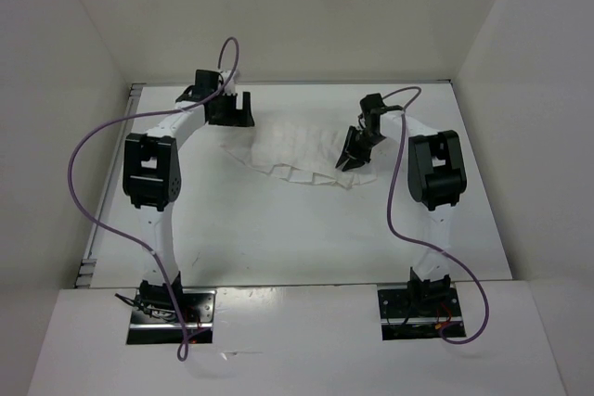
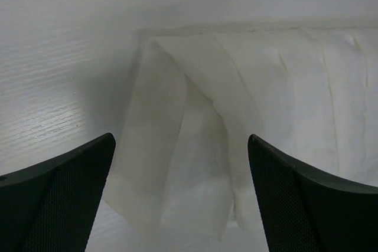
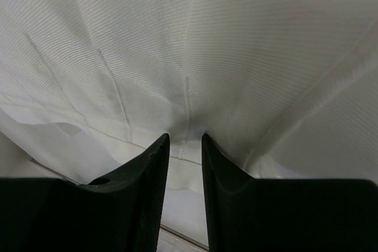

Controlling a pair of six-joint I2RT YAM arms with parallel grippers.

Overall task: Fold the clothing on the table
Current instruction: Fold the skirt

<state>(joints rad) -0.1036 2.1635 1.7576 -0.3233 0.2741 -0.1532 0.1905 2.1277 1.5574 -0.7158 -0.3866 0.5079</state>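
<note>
Right fingers (image 3: 142,193) nearly closed, over clothing (image 3: 195,45); left fingers (image 2: 65,193) wide open, empty, clothing edge between.

You have the clothing (image 1: 297,155) on the bench's (image 1: 278,238) far half, left pincer (image 1: 230,110) at its left end, right pincer (image 1: 351,157) at its right.

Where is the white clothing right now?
In the top view, the clothing lies on the far middle of the table, stretched between the left hand and the right hand.
</note>
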